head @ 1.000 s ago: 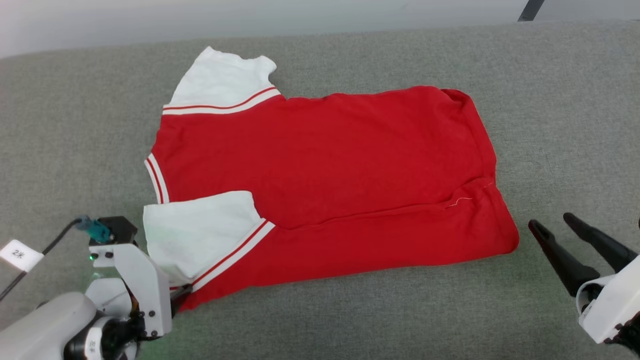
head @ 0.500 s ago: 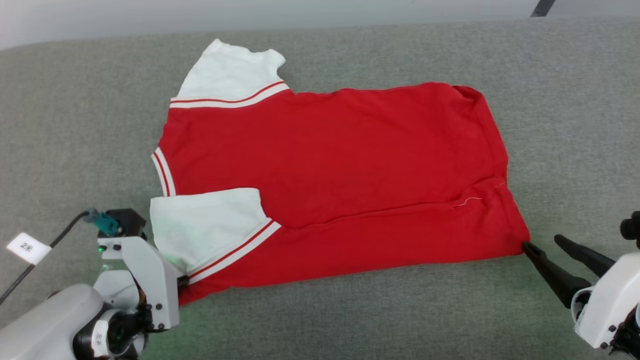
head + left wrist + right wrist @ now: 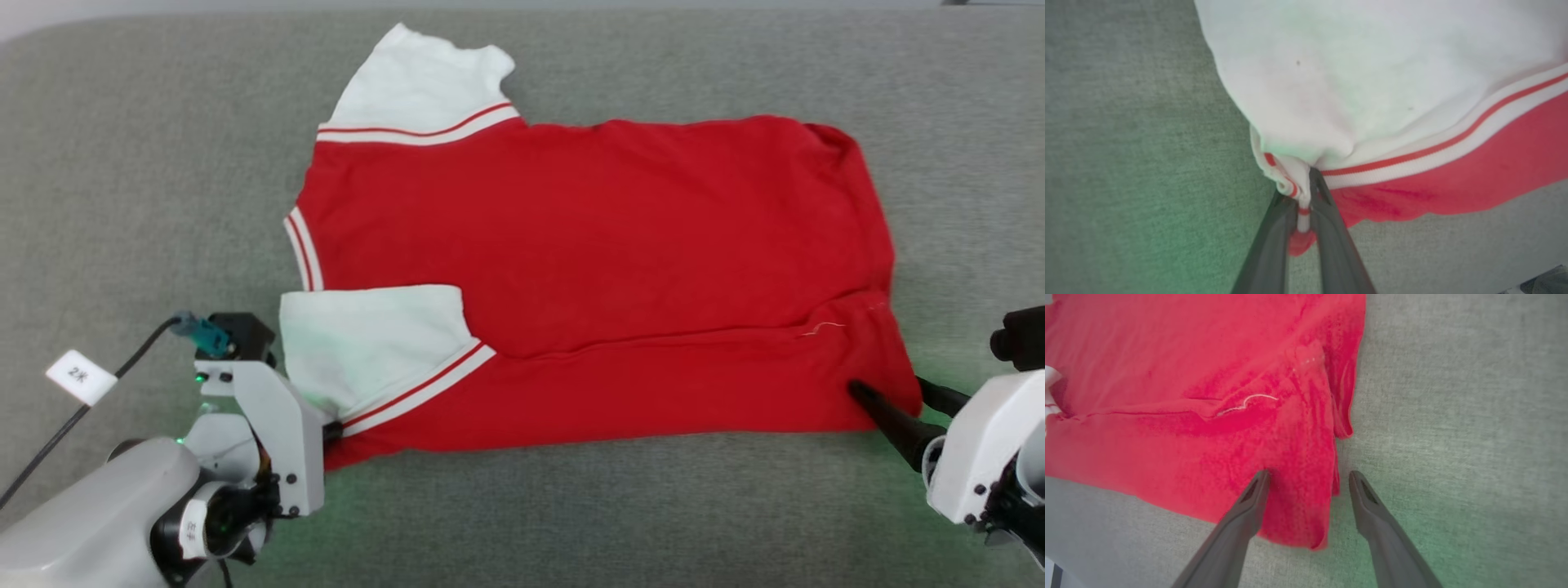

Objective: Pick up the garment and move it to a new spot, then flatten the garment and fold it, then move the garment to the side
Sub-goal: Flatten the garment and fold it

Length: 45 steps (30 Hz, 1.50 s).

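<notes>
head view: the shirt (image 3: 588, 269) lies spread on a grey surface (image 3: 122, 163), collar end to the robot's left, hem to its right. its near long edge is folded over onto the red body. one white sleeve (image 3: 424, 77) sticks out at the shirt's far left corner, and the other sleeve (image 3: 367, 343) lies folded on top at the near left. the left gripper (image 3: 331, 430) is at the shirt's near left corner, its fingers mostly hidden behind the pale wrist. the right gripper (image 3: 888, 385) is at the shirt's near right corner, one dark finger over the red cloth, the other just past the hem. a white tag (image 3: 77, 376) on a cable hangs left of the shirt.

left wrist view: the left gripper (image 3: 1300, 192) is pinched narrow on a bunched bit of the shirt's (image 3: 1372, 81) striped trim, cloth squeezed between both fingers.

right wrist view: the right gripper (image 3: 1309, 475) stands wide, straddling the hem corner of the shirt (image 3: 1188, 375). one finger is over the red cloth, the other over the grey surface (image 3: 1453, 416) beside the shirt. whether either tip presses down is hard to tell. a loose white thread (image 3: 1249, 401) lies on the shirt's folded edge.
</notes>
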### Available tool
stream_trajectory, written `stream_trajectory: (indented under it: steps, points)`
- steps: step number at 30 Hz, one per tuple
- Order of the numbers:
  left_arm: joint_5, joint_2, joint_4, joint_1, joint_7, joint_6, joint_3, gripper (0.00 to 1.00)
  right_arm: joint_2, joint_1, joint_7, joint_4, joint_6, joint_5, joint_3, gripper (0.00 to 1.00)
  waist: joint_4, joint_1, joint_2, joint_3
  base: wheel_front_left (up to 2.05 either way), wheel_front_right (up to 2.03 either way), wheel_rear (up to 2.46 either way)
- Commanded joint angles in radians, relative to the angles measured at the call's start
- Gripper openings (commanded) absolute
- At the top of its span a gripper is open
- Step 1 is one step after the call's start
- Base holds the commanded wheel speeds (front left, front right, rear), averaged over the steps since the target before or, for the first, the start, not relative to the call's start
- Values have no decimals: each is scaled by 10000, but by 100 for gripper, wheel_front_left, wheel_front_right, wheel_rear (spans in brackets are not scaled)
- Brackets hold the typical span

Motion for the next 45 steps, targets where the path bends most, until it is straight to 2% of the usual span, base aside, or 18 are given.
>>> stream_trajectory:
  steps: [1, 10, 11, 12, 21, 30, 35, 45]
  points:
    - [78, -585, 256, 92, -32, -50, -258, 0, 23, -168, 23, 215, -11, 18, 3, 100, 207, 0, 0, 211, 0, 0, 0]
    - [176, -891, 633, -118, -134, -296, -264, 0, 58, -673, 268, 1802, -13, 99, 510, 100, 495, 0, 0, 458, 0, 0, 0]
    - [165, -908, 677, -134, -142, -312, -249, 0, 16, -694, 363, 1983, -13, 48, 593, 94, 512, 0, 0, 470, 0, 0, 0]
    - [164, -938, 725, -158, -131, -339, -246, 0, -16, -722, 454, 2129, -14, 19, 664, 0, 532, 0, 0, 479, 0, 0, 0]
    - [55, -918, 1003, -197, -59, -509, -209, 0, -310, -777, 984, 2497, -14, 328, 737, 0, 532, 0, 0, 376, 0, 0, 0]
    - [-208, -378, 361, 7, 289, -330, -85, 0, -497, -528, 1307, 2110, -14, 482, 525, 0, 444, 0, 0, -114, 0, 0, 0]
    - [-342, 73, -276, 154, 446, -71, -17, 0, -613, -316, 1595, 1620, -14, 545, 500, 0, 419, 0, 0, -423, 0, 0, 0]
    - [-511, 870, -1784, 581, 655, 790, 46, 0, -736, 408, 2268, 565, -13, 669, 144, 0, 469, 0, 0, -914, 0, 0, 0]
